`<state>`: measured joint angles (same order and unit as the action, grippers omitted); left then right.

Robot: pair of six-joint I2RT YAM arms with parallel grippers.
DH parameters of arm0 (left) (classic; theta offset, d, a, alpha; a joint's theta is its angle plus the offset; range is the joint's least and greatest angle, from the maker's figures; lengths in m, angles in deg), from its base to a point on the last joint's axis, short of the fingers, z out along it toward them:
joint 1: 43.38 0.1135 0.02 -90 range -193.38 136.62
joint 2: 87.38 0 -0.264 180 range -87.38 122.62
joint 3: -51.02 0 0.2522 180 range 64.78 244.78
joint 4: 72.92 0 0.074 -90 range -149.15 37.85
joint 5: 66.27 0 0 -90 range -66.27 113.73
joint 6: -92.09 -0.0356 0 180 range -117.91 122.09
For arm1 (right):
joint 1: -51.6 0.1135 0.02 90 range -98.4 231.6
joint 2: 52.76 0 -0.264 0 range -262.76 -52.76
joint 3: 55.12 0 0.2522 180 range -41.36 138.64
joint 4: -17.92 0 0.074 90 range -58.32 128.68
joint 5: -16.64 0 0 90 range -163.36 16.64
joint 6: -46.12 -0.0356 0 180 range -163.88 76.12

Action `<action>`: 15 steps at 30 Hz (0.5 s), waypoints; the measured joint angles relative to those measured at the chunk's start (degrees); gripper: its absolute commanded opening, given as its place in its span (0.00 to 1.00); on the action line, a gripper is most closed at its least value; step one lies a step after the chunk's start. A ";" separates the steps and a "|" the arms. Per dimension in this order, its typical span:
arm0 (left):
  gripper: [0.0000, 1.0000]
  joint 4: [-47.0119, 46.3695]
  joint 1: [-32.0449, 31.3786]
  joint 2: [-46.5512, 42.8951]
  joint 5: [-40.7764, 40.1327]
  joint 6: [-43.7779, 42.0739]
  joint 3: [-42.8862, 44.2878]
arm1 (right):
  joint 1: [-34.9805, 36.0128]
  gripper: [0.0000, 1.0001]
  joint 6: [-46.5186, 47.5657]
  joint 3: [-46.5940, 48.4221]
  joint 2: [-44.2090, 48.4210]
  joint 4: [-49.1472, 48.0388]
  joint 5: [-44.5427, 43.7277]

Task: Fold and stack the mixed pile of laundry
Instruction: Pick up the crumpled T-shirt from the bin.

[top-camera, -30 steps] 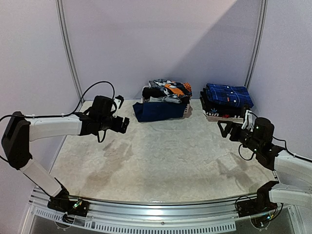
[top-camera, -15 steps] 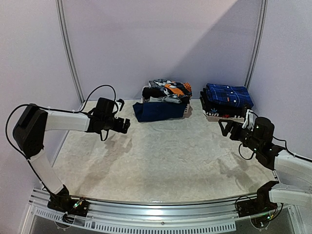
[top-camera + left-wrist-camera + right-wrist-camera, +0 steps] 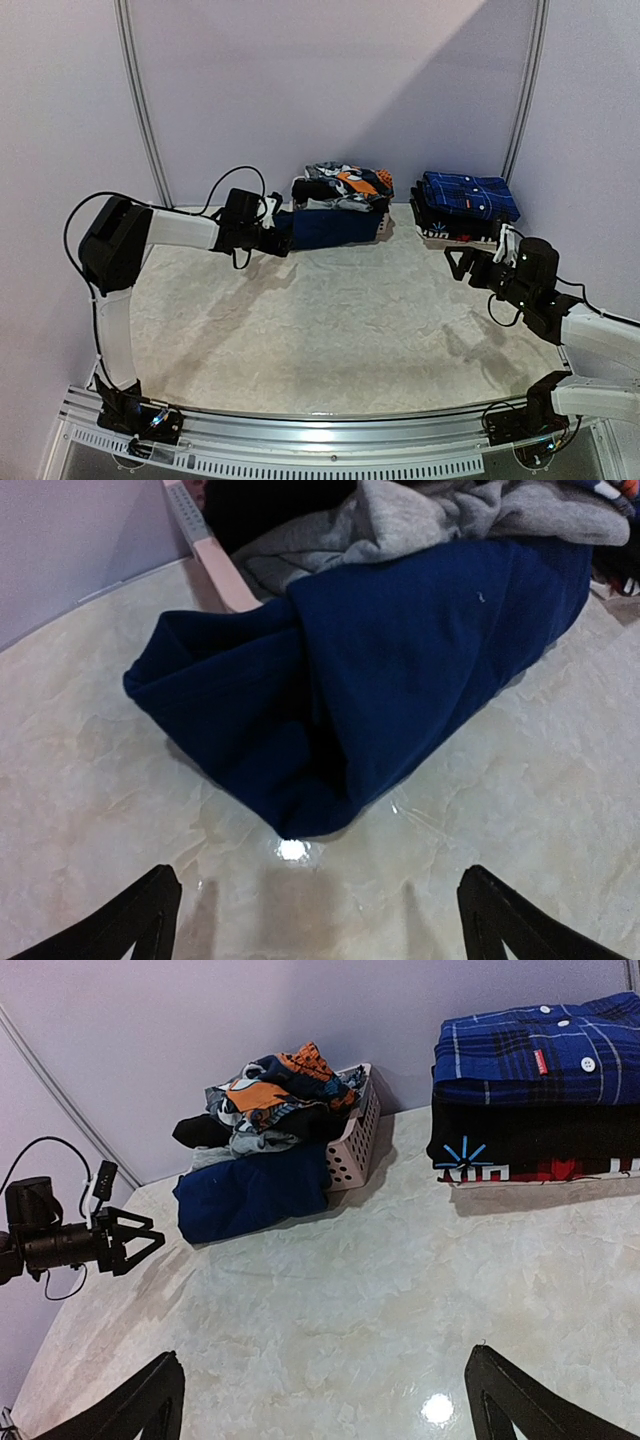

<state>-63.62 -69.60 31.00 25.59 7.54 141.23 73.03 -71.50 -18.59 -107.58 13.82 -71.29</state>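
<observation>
- Left gripper (image 3: 286, 238), fingers spread wide and holding nothing, faces a navy garment (image 3: 400, 680) just ahead of its tips, which spills from the pink basket (image 3: 352, 1150) onto the table (image 3: 330, 320).
- Likely step: reaching for the next piece of the mixed laundry pile (image 3: 275, 1090). The next move calls for pinching the navy cloth's near edge and drawing it clear.
- Right gripper (image 3: 458, 265), also spread and empty, has open table just beyond its tips, the folded stack well off.
- Count: one basket, one stack of at least three garments.
</observation>
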 measured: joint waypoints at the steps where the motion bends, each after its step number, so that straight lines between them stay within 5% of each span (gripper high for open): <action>1: 0.96 0.02 0.00 1.33 0.76 0.07 1.36 | 0.02 0.99 0.00 0.02 0.02 0.04 0.22; 15: 0.82 3.65 0.04 10.54 8.52 5.90 15.82 | 0.02 0.99 -0.02 0.11 0.13 0.33 1.55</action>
<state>-59.97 -69.55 41.54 34.12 13.44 157.05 73.06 -71.52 -18.48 -107.45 14.14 -69.74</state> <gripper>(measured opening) 0.880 0.989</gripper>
